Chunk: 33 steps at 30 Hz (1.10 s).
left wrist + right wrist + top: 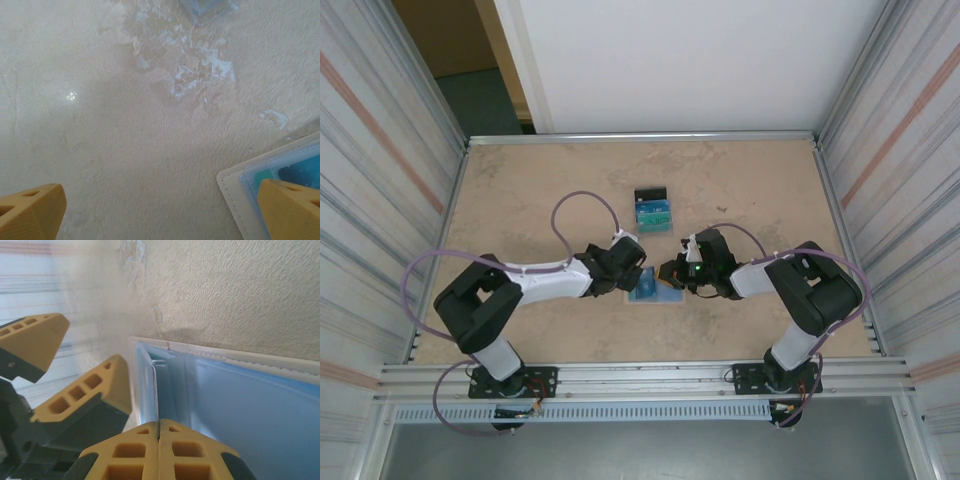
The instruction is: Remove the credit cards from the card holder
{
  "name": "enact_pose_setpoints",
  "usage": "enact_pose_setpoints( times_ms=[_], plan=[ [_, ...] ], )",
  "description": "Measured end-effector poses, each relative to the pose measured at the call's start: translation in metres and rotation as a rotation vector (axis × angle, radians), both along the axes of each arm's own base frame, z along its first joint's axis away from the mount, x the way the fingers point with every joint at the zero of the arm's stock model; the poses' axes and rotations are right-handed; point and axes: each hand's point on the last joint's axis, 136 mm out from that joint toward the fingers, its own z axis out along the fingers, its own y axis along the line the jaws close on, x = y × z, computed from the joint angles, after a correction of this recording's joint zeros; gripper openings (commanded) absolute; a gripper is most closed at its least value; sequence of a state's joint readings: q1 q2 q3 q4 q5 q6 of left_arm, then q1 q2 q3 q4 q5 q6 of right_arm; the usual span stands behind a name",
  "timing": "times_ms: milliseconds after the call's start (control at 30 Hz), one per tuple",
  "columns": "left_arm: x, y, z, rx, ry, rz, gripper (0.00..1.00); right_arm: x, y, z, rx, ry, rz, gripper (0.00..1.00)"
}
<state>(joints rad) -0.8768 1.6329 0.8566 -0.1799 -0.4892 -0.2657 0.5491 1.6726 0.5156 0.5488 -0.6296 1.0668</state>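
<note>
1. The card holder [647, 291] is lying open and flat on the table [520, 200]. Its pale blue lining faces up, with a stitched beige rim around it.
2. The right gripper [159, 432] is at the holder's right side. Its fingers [135, 450] are pressed tight together on a thin pale-blue flap [153, 390] that stands up from the lining. Honestly can't tell if that's a pocket edge or a card edge.
3. The left gripper [160, 207] sits at the holder's left edge, fingers spread wide and gripping nothing. One finger [290, 210] hangs over the holder's corner, and I can't tell if it's touching. The other is over bare table.
4. Inside the holder there's a teal card [302, 172] tucked into a clear pocket.
5. Past the holder's far edge, a teal-green card [653, 217] lies flat, with a black card [650, 194] just beyond that.
</note>
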Motion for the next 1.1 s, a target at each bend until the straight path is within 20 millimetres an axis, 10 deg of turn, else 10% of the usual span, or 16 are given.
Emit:
enact_pose_setpoints(
  times_ms=[233, 1100],
  plan=[
    [0.000, -0.011, 0.020, -0.075, -0.014, -0.023, 0.99, 0.000, 0.000, -0.001, -0.002, 0.003, 0.000, 0.00],
    [-0.009, -0.012, -0.015, -0.023, 0.077, -0.046, 0.98, 0.001, -0.009, 0.002, -0.018, 0.017, -0.025, 0.00]
  ],
)
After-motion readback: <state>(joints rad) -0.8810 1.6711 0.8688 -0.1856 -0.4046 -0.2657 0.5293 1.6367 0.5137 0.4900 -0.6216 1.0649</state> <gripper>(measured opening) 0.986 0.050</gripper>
